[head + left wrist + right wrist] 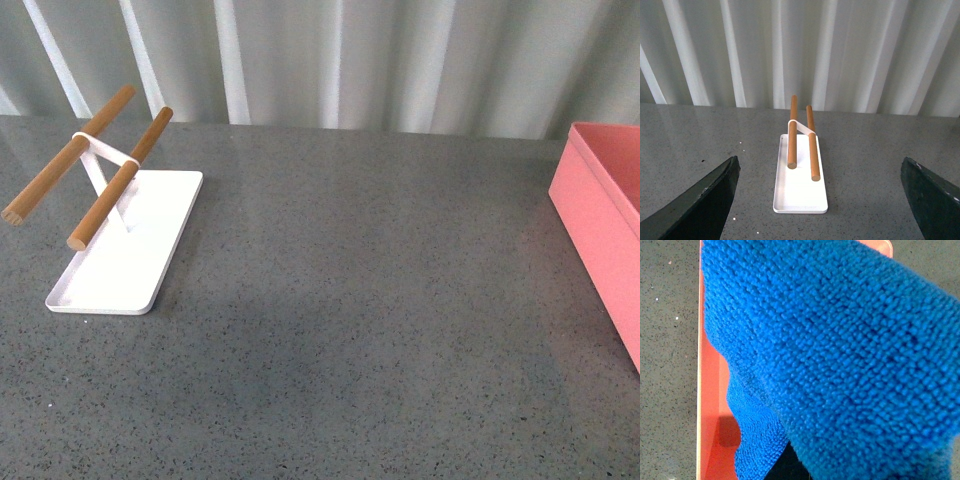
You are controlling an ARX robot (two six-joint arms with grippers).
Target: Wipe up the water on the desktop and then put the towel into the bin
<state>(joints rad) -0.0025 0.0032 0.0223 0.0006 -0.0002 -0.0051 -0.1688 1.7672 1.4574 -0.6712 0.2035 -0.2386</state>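
Observation:
The bright blue towel point(840, 360) fills most of the right wrist view and hangs over the inside of the pink bin point(710, 390). My right gripper is shut on the towel; its fingers are hidden behind the cloth. The bin point(605, 215) stands at the right edge of the front view, on the dark speckled desktop point(380, 300). The towel and both arms are out of the front view. My left gripper point(822, 200) is open and empty above the desktop point(880, 165), its dark fingers point(705, 200) wide apart.
A flat white tray point(125, 245) with two wooden bars point(120, 180) stands at the left of the desktop; it also shows in the left wrist view point(800, 185). A pale corrugated wall point(350, 60) runs behind the desktop.

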